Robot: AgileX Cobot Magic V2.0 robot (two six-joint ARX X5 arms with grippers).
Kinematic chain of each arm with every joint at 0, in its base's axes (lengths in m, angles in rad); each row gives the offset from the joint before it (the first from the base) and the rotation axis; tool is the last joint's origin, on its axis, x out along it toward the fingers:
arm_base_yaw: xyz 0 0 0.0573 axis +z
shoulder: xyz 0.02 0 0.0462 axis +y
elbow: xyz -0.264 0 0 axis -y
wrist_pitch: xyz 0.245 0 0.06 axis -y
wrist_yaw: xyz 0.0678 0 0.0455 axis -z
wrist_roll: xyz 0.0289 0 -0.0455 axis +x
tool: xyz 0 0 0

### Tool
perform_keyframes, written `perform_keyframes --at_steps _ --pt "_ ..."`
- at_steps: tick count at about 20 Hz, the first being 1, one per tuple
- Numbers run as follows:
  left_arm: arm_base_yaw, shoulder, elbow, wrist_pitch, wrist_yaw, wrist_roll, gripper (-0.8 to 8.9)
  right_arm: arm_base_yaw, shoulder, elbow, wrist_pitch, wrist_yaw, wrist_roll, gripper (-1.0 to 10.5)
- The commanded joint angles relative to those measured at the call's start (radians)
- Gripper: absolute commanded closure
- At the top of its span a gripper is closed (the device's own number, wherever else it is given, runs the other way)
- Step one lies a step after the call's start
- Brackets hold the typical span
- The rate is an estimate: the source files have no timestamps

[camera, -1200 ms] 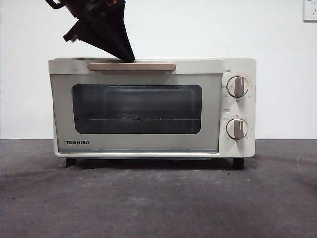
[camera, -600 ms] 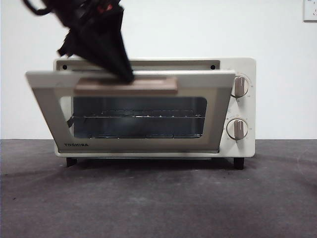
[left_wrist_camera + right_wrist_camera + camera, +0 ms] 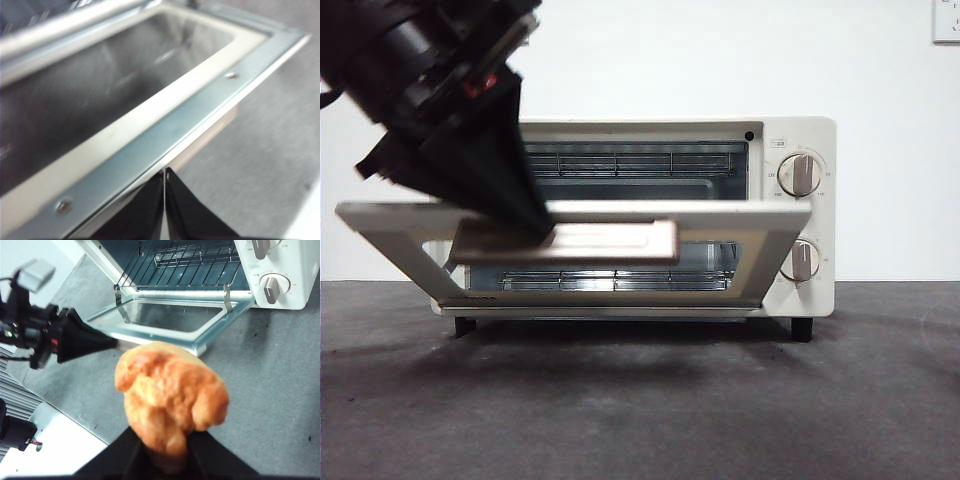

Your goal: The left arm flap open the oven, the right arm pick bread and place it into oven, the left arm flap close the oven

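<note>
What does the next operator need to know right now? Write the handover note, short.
Left gripper: fingers shut to a point, pressing on the tan-pink bar handle of the cream-white Toshiba toaster oven; its glass door is swung most of the way down.
Right gripper: shut on the orange-golden bumpy bread loaf, held in the air in front of the oven.
Done: bread picked, door nearly open.
Left: finish opening, put the bread on the wire rack, flap the door shut.

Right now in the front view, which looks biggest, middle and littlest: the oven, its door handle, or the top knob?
1. The oven, biggest.
2. The door handle; it tilts toward the camera, yet clearly beats the knob.
3. The top knob, littlest.
</note>
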Motion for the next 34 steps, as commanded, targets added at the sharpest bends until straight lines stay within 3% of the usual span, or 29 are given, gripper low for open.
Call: perform_keyframes --at_steps 1,4,9,17,24,30,34 --pt "0.002 0.019 -0.021 0.05 -0.091 -0.042 7.97 0.005 0.001 0.016 0.013 0.001 0.006 9.0" --pt "-0.019 0.019 -0.074 0.121 -0.113 -0.097 7.97 0.005 0.001 0.016 0.014 0.001 0.006 9.0" --pt "-0.042 0.019 -0.114 0.133 -0.116 -0.11 7.97 0.005 0.001 0.016 0.014 0.001 0.006 9.0" --pt "-0.072 0.019 -0.117 0.084 -0.108 -0.037 7.97 0.005 0.001 0.016 0.018 0.0 0.006 9.0" --pt "-0.076 0.008 -0.112 0.028 0.069 -0.021 7.97 0.005 0.003 0.016 0.026 -0.041 0.017 9.0" --pt "-0.076 -0.166 -0.048 -0.133 0.09 -0.025 7.97 0.023 0.121 0.016 0.218 -0.112 0.106 9.0" --pt "-0.076 -0.342 0.012 -0.234 0.047 -0.047 7.97 0.117 0.301 0.016 0.372 -0.096 0.164 9.0"
